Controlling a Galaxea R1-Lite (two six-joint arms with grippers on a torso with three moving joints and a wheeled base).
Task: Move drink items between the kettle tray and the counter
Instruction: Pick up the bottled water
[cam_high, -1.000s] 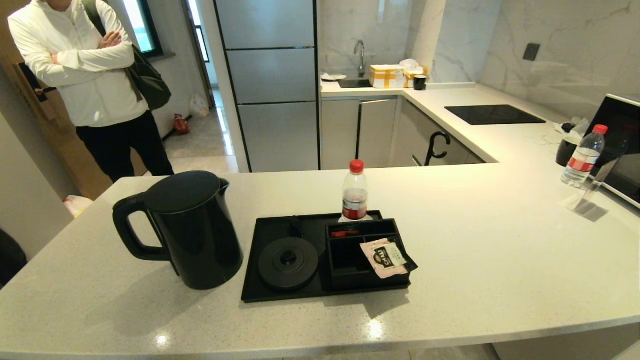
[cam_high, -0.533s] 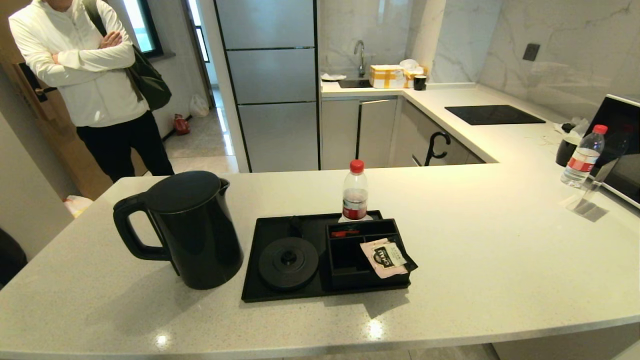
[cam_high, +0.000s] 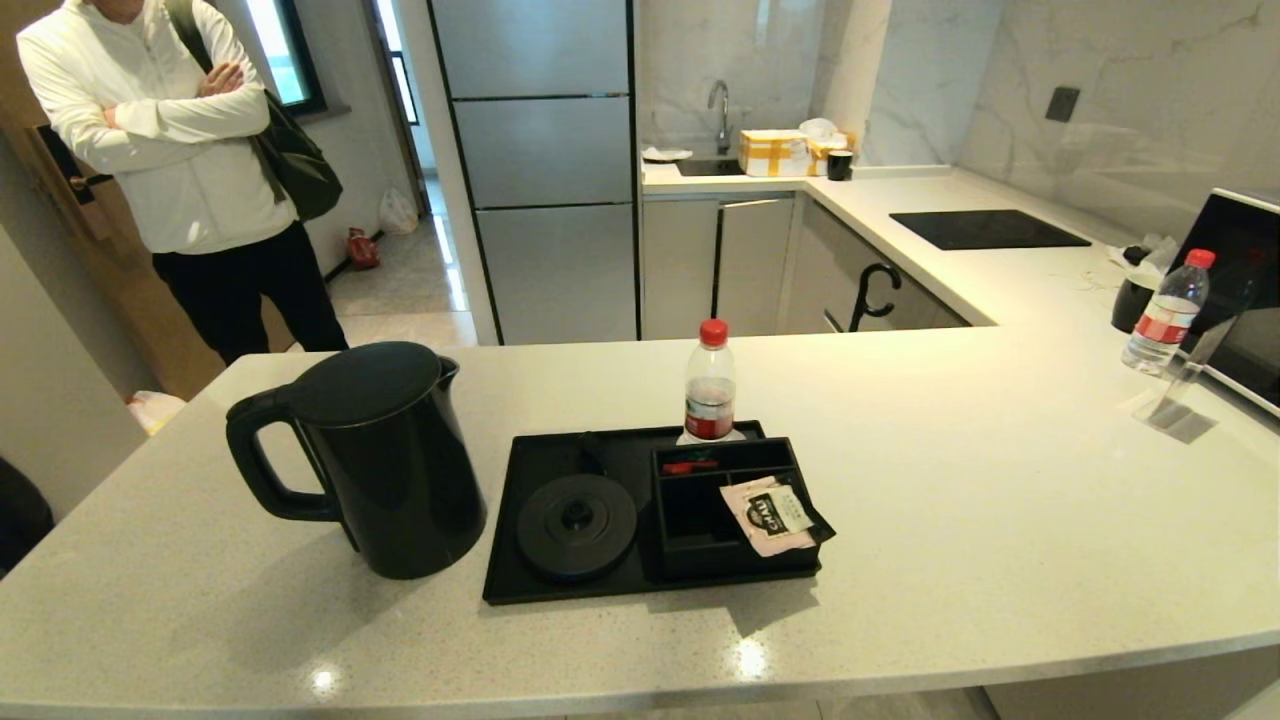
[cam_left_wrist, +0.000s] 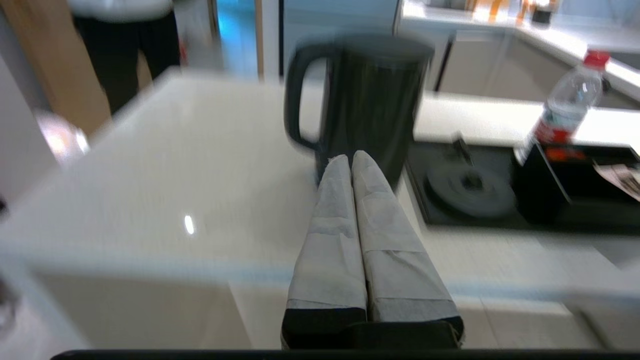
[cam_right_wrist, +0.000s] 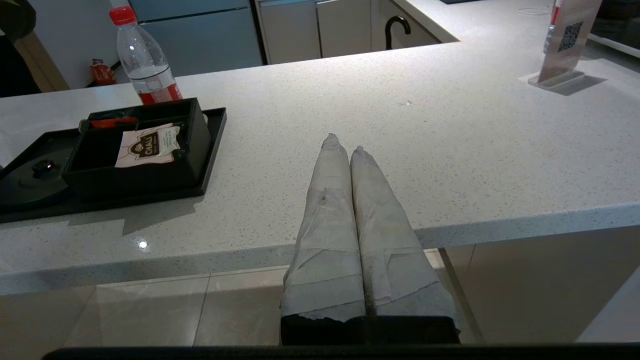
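Kettle (cam_high: 375, 460) upright on the counter (cam_high: 1000, 520), just beside the left edge of the tray (cam_high: 505, 560), handle turned outward to the left, away from the tray. Off its round base (cam_high: 577, 527), which lies bare on the tray's left half; probably the free slot where the kettle belongs, so a short lift and sideways carry would seat it. Handle facing out toward the left arm's side: a likely grasp point, judged from the layout alone.

Small bottle (cam_high: 709, 385) with red cap standing upright at the tray's far edge, behind the divided compartments (cam_high: 700, 505); cannot tell whether on the tray lip or on the counter just behind it. Pink tea sachet (cam_high: 770, 515) propped tilted across the compartments' right side, possibly part of the job.

Left claw (cam_left_wrist: 352, 157) clenched, pads pressed flat together, nothing grasped; in the left wrist view pointed level at the kettle's lower body from the counter's near edge, apart from it. Fingers too tight to take a handle as they stand; would need spreading before any grasp. Right claw (cam_right_wrist: 342, 142) likewise clenched and empty, well above the counter top by its near edge, well right of the tray, seemingly parked.

Neither arm in the head view. Second bottle (cam_high: 1165, 310) far right near a black appliance, well apart. Person (cam_high: 180, 150) standing beyond the counter, arms folded.
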